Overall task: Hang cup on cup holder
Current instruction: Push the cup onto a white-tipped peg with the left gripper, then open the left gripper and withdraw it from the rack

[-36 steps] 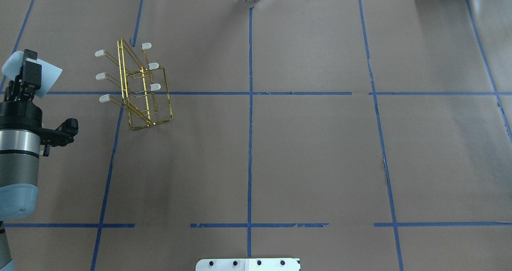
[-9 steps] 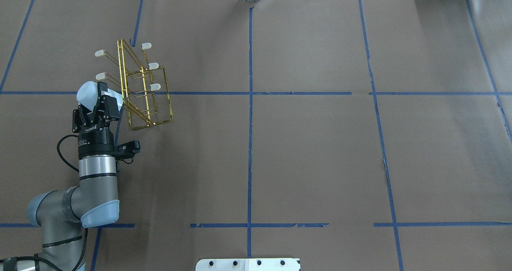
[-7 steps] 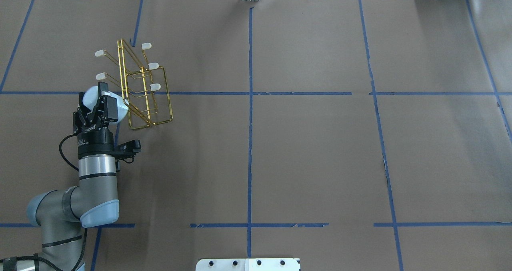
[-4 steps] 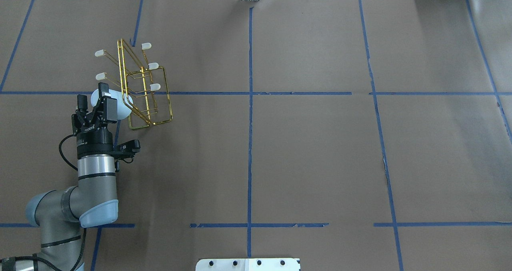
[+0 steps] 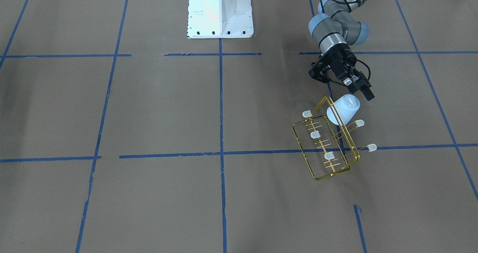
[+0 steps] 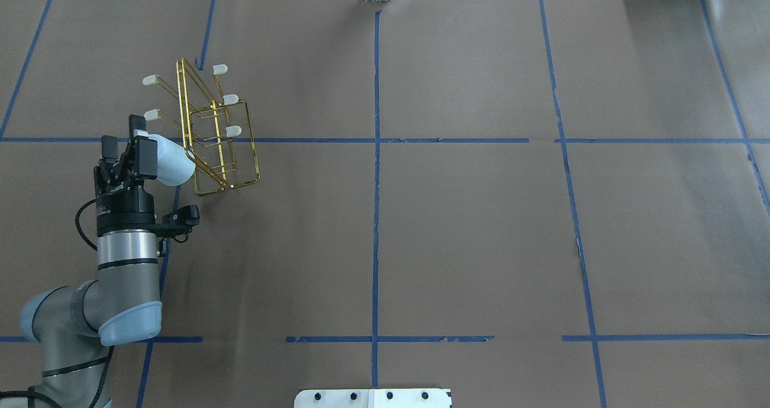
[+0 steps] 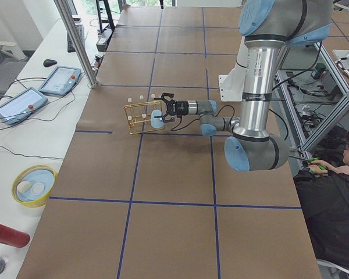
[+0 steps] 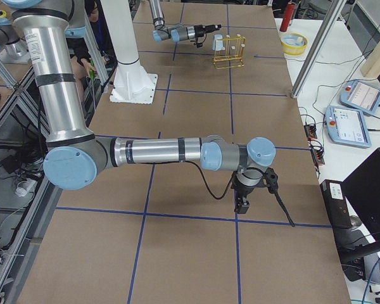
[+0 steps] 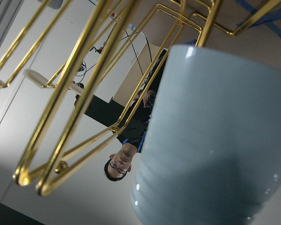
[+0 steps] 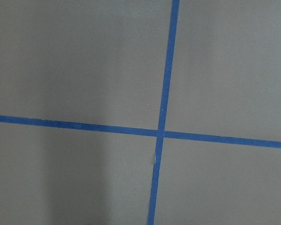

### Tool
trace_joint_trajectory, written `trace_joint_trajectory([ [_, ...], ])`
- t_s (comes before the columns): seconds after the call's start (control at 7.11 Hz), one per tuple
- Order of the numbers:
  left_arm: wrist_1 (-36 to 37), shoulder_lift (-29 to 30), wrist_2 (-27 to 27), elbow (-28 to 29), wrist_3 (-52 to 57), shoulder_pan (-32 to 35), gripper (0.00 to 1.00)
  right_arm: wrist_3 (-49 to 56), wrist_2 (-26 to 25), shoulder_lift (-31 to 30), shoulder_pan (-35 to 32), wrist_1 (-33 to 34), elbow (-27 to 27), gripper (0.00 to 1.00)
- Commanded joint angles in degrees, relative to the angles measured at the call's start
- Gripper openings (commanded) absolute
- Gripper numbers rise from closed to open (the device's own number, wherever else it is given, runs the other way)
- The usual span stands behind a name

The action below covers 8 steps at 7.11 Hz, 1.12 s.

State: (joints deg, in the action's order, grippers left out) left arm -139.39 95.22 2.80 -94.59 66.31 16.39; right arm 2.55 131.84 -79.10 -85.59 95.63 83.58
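The pale blue cup (image 6: 173,162) hangs tilted on the nearest left-side prong of the gold wire cup holder (image 6: 253,146), its mouth against the rack's upright frame. It also shows in the front view (image 5: 345,109). My left gripper (image 6: 125,138) is open and empty, just left of the cup's base and apart from it. The left wrist view shows the cup (image 9: 215,140) close up beside the gold wires (image 9: 79,98). My right gripper (image 8: 242,204) points down over bare table at the far right; it is open.
A yellow-rimmed bowl (image 7: 34,186) and a red cylinder (image 7: 6,234) sit on the side table beyond the far edge. The white robot base (image 5: 220,10) stands mid-table on the robot's side. Blue tape lines grid the brown table cover.
My left gripper carried the cup from the far left to the rack, set it over the prong, opened, and has drawn back to the left. The cup stays on the rack.
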Motion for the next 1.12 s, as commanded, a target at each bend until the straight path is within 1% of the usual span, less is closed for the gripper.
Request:
trace_joint_trajectory([
  [0.0,-3.25,-6.25,0.10,-4.63,-10.41,0.04,1.00,0.00,0.00,0.00,-0.01,0.00,0.00,1.00],
  [0.42,-3.52,-13.64,1.06,-8.85,-43.16,0.04,1.00,0.00,0.00,0.00,-0.01,0.00,0.00,1.00],
  [0.56,-3.69,-15.14,5.77,-10.43,-55.11,0.04,1.00,0.00,0.00,0.00,-0.01,0.00,0.00,1.00],
  [0.7,-4.74,-15.41,8.60,-10.62,-68.89,0.13,1.00,0.00,0.00,0.00,-0.01,0.00,0.00,1.00],
  [0.98,-5.27,-15.50,10.99,-11.40,-92.92,0.22,1.00,0.00,0.00,0.00,-0.01,0.00,0.00,1.00],
])
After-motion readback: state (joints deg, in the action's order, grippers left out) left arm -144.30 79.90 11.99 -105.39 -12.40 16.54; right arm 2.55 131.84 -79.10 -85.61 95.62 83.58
